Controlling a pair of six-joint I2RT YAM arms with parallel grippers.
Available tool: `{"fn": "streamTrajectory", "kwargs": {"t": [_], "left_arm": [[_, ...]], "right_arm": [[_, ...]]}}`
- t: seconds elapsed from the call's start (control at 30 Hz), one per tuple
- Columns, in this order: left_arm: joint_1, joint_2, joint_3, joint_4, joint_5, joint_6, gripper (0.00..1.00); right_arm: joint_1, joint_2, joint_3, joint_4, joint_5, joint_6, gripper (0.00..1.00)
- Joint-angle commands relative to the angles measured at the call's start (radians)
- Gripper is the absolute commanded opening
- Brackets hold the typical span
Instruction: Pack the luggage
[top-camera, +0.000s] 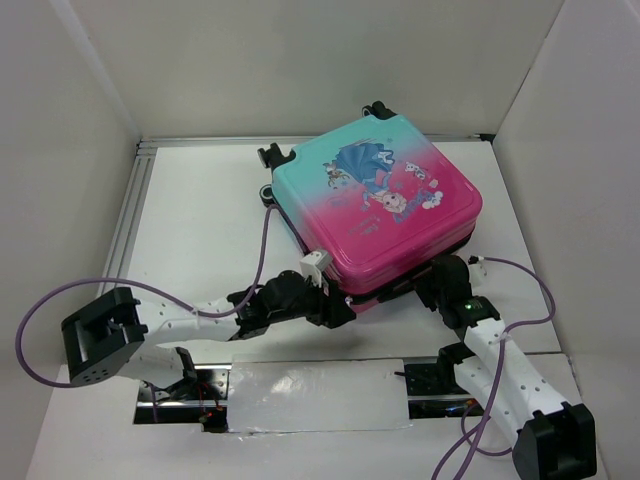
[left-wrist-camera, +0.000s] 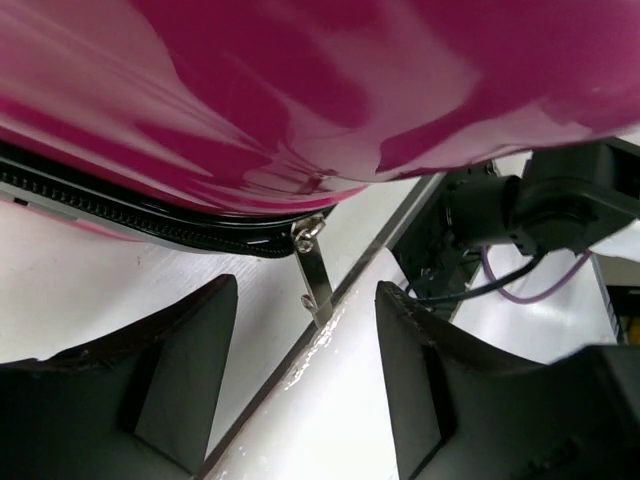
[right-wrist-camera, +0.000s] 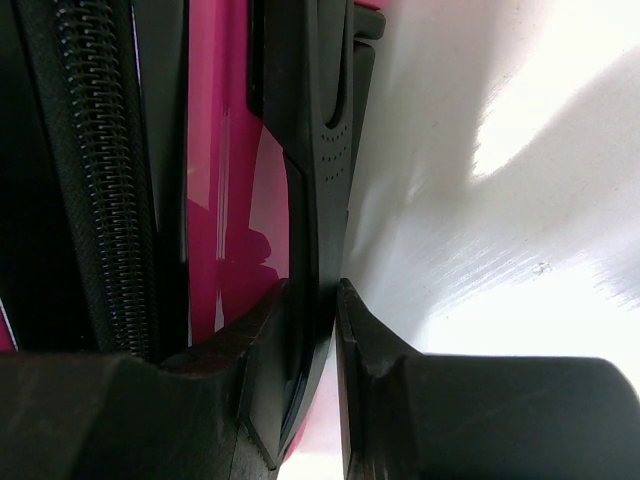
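The luggage (top-camera: 375, 205) lies closed and flat on the white table, teal at the back and pink at the front, wheels at the far edge. My left gripper (top-camera: 335, 305) is open at its near-left corner. In the left wrist view the pink shell (left-wrist-camera: 300, 90) fills the top, and a silver zipper pull (left-wrist-camera: 313, 265) hangs from the black zipper just beyond the open fingertips (left-wrist-camera: 225, 300). My right gripper (top-camera: 445, 275) is at the near-right edge. In the right wrist view it (right-wrist-camera: 335, 290) is shut on the luggage's black handle (right-wrist-camera: 320, 150), beside the pink shell (right-wrist-camera: 215, 150).
White walls enclose the table on three sides. A metal rail (top-camera: 130, 220) runs along the left edge. A grey taped panel (top-camera: 320, 395) lies between the arm bases. Purple cables (top-camera: 262, 240) loop off both arms. The right arm (left-wrist-camera: 540, 200) shows in the left wrist view.
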Motion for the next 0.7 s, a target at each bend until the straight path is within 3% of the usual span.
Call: {"fn": "streamTrajectory", "kwargs": {"t": [0.0, 0.17, 0.3, 0.57, 0.6, 0.67], "left_arm": [[-0.019, 0.028, -0.003, 0.082, -0.082, -0.065, 0.69], [-0.028, 0.028, -0.047, 0.223, -0.122, -0.086, 0.61], [-0.038, 0.048, -0.066, 0.298, -0.147, -0.097, 0.40], [-0.047, 0.093, -0.077, 0.400, -0.159, -0.092, 0.16], [-0.047, 0.093, -0.086, 0.386, -0.174, -0.092, 0.07], [-0.047, 0.084, -0.096, 0.368, -0.191, -0.071, 0.00]], "right_arm": [[-0.008, 0.010, -0.047, 0.005, 0.043, -0.042, 0.27], [-0.017, 0.001, -0.058, 0.005, 0.043, -0.042, 0.26], [-0.026, 0.001, -0.067, 0.005, 0.034, -0.051, 0.23], [-0.036, 0.001, -0.067, 0.014, 0.024, -0.069, 0.17], [-0.046, 0.001, -0.067, 0.014, 0.024, -0.069, 0.16], [-0.047, 0.001, -0.067, 0.023, 0.024, -0.078, 0.09]]}}
